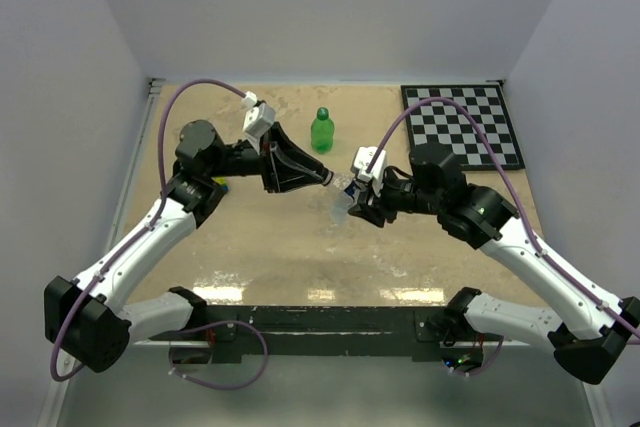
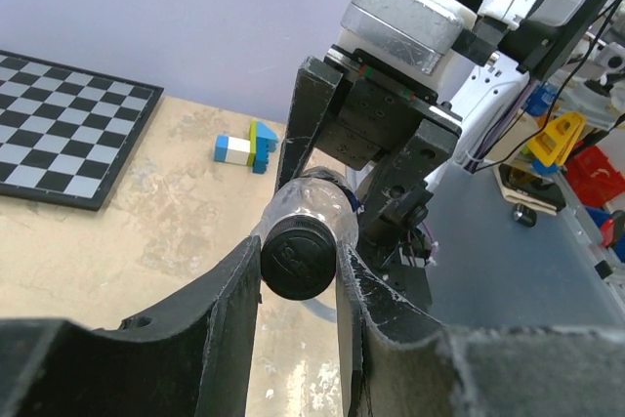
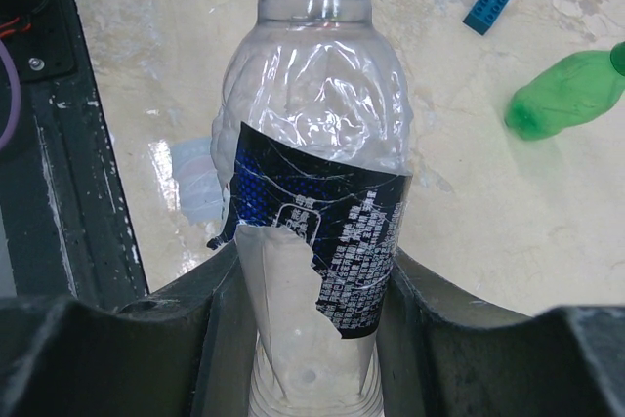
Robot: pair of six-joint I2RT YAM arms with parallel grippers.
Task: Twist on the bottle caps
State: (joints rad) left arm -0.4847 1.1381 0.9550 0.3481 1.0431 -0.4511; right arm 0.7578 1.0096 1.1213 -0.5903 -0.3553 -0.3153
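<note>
Beige table [image 1: 260,247]; clear bottle [image 3: 312,192] aloft, long axis running from right gripper [image 3: 311,290], clamped on body, to left gripper [image 2: 298,269], pinching black cap [image 2: 298,257] on neck.

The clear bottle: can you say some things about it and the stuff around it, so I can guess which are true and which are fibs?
1. The right claw is gripping the clear bottle. True.
2. The left claw is pinching a green cap. False: it is pinching the black cap, right at the clear bottle's neck.
3. The green bottle is held by a claw. False: no claw touches it; it sits alone on the table.
4. The clear bottle's dark label is torn. True.
5. The checkerboard lies on the left side of the table. False: it lies at the far right corner.
</note>
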